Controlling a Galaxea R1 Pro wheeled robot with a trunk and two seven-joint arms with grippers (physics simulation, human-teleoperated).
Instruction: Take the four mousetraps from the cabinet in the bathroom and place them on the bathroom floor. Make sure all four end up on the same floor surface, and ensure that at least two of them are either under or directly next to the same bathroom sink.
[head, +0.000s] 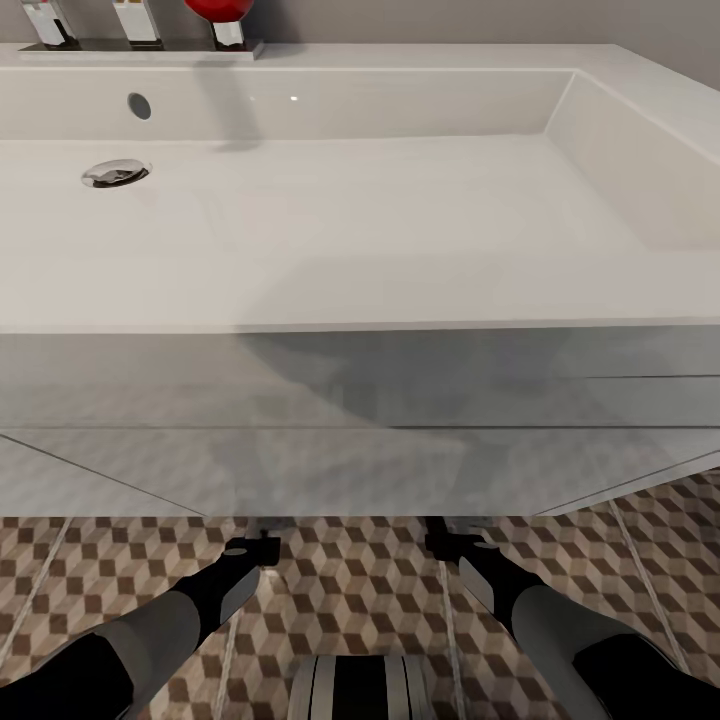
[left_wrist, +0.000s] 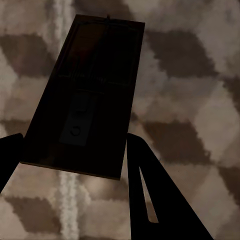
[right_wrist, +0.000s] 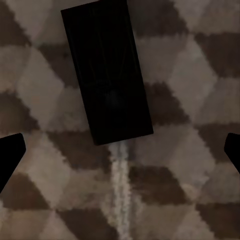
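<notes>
Cube-patterned bathroom floor (right_wrist: 190, 100) under unlabelled mousetraps: one (left_wrist: 82, 95) between left gripper (left_wrist: 75, 160) fingers, another (right_wrist: 106, 70) beyond wide-spread right gripper (right_wrist: 120, 150).

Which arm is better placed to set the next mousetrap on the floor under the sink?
Left. The left gripper seems closed on a mousetrap above the bathroom floor. The right gripper is open; the second mousetrap already lies on the tiles, apart from it.

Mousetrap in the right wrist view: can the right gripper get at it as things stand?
Probably yes. The mousetrap lies flat on the bathroom floor ahead of the open right gripper, nothing between them.
</notes>
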